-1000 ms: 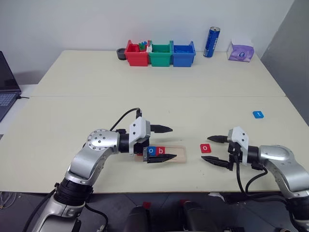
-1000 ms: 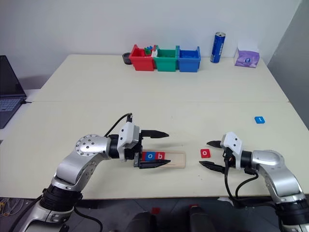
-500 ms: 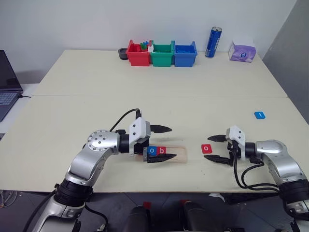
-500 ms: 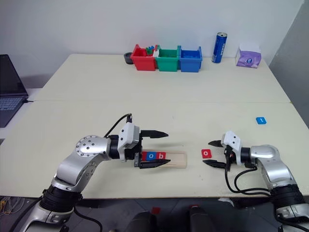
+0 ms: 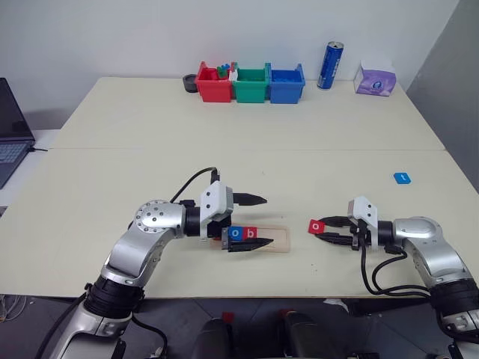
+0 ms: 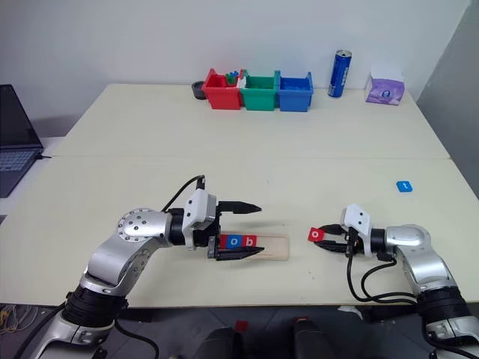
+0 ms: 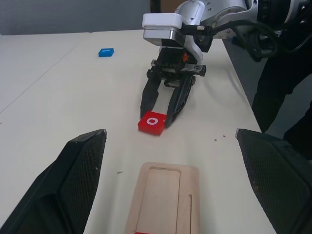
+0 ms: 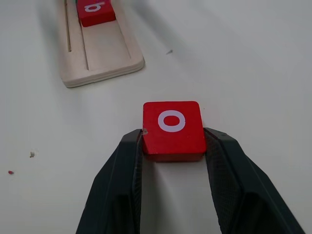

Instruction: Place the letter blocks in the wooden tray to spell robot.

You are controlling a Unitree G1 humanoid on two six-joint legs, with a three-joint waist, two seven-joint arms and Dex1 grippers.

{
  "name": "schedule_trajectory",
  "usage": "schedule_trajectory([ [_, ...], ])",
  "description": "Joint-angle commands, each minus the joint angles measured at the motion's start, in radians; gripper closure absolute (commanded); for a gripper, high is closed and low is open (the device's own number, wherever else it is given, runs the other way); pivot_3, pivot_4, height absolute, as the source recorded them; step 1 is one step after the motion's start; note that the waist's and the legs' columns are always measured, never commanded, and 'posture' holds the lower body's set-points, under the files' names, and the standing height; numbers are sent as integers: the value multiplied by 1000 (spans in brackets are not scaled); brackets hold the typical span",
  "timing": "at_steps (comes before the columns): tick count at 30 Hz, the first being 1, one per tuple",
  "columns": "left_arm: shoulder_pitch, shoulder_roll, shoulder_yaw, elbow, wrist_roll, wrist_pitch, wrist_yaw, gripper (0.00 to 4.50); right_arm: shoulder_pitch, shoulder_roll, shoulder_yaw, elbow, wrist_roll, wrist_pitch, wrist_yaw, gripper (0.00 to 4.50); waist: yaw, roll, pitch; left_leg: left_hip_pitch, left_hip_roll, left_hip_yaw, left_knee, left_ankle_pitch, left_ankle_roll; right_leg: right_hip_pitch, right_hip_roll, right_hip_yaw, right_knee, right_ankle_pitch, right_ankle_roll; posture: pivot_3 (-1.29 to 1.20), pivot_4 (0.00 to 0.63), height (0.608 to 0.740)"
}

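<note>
A red letter block marked "o" lies on the table right of the wooden tray. My right gripper is shut on it, one finger pressed on each side. In the tray's left part sit a blue "o" block and a red "b" block. The tray's right part is bare. My left gripper stands open, one finger on each side of the tray's left end, holding nothing. A blue block lies far right on the table.
Red, green and blue bins line the table's far edge, with a blue can and a purple tissue pack to their right. A laptop sits at the left.
My right gripper went from wide open to shut on the red "o" block. The left gripper and the tray stayed put.
</note>
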Motion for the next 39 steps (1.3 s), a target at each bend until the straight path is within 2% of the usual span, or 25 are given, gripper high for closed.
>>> schedule_trajectory([
  [1,26,48,64,-14,-32,-27,-40,0,-33,42,23,-160,41,75,-26,3043,-2,0,0,0,0,0,0,0,0,0,0,0,0,0,0,0,150,740],
  [6,99,157,142,11,-58,-53,-123,0,-127,147,107,-256,38,226,-82,3043,-6,1,0,1,2,-1,0,0,0,-1,1,-1,4,1,-2,0,150,740],
  [11,114,200,186,58,-52,-87,-155,0,-184,191,191,-223,-28,241,-100,3043,13,0,1,0,0,-1,1,0,0,-1,-1,-3,4,1,-2,0,150,740],
  [27,101,178,162,52,-39,-105,-139,0,-171,140,278,-173,-102,227,-49,3043,4,0,1,0,0,-1,0,0,0,-1,0,-3,2,1,-2,0,150,740],
  [39,57,156,117,73,-27,-126,-168,0,-196,207,288,-124,-146,248,-105,3043,2,0,1,0,0,-1,0,0,0,-1,0,-3,4,1,-2,0,150,740],
])
